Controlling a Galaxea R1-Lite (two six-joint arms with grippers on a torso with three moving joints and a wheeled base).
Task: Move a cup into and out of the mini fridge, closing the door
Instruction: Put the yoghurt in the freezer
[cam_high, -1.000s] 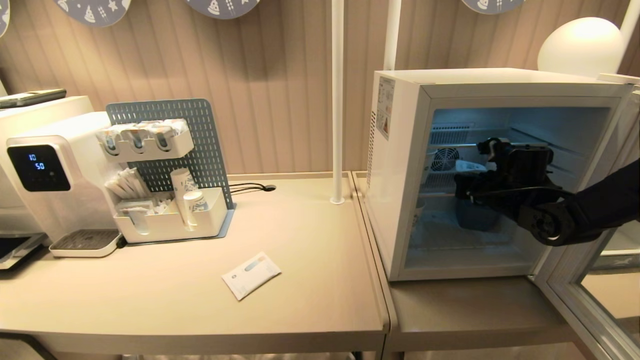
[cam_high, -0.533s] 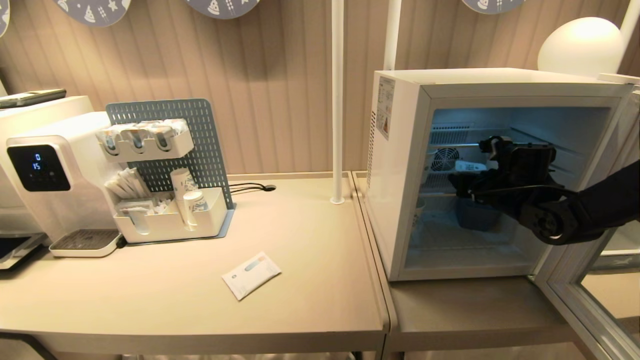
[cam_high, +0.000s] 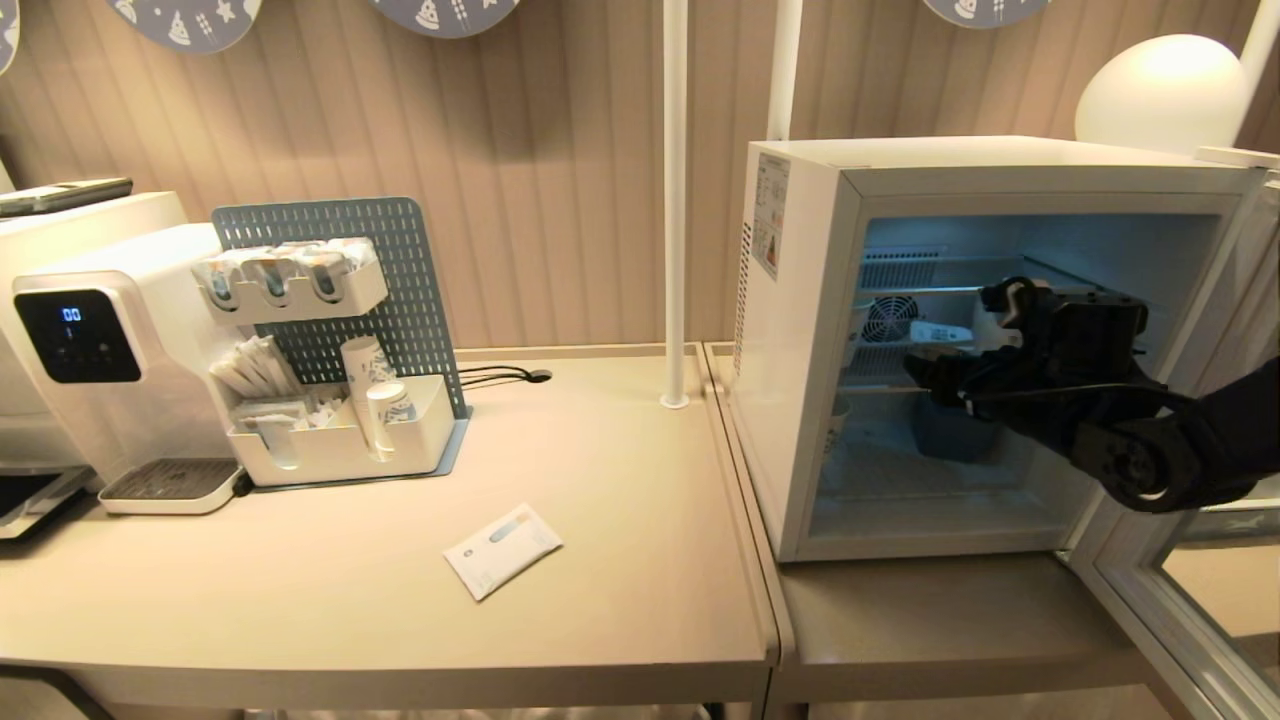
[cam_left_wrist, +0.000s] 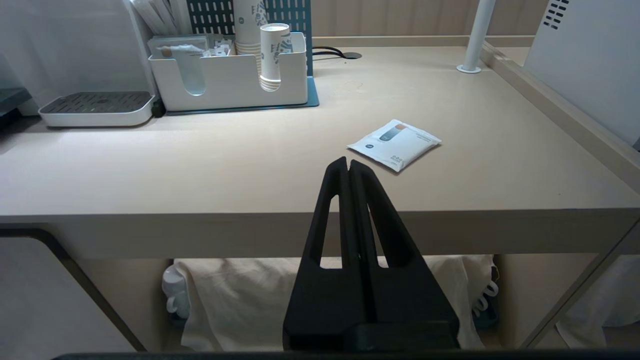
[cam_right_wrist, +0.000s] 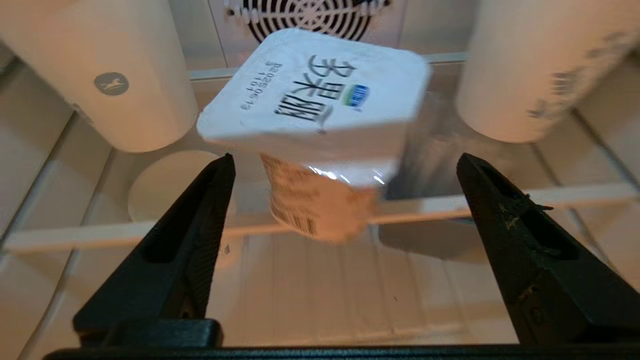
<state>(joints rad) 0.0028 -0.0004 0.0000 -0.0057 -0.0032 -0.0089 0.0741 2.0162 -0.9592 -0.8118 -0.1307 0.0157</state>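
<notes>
Right gripper stands inside the mini fridge, its two black fingers spread wide and holding nothing. Between them, slightly beyond the tips, sits the cup on the clear shelf, its white squarish foil lid facing up and its tapered body below; neither finger touches it. The cup's axis runs upright, though in the right wrist view it looks a little tilted and blurred, so whether it stands quite settled cannot be told. Two taller pale cups flank it farther back, with the round fan grille behind.

In the head view the gripper reaches in from the robot's right just above the lower shelf, with the cup just ahead of it, in front of the fan. The door hangs open at the right.

Any coming move turns on that gap: the cup lies straight ahead of the open fingers, centred between them, so a straight pull back should clear it.

Left gripper is parked low before the table, fingers pressed together, far from the fridge; the right arm is plainly the nearer one.
</notes>
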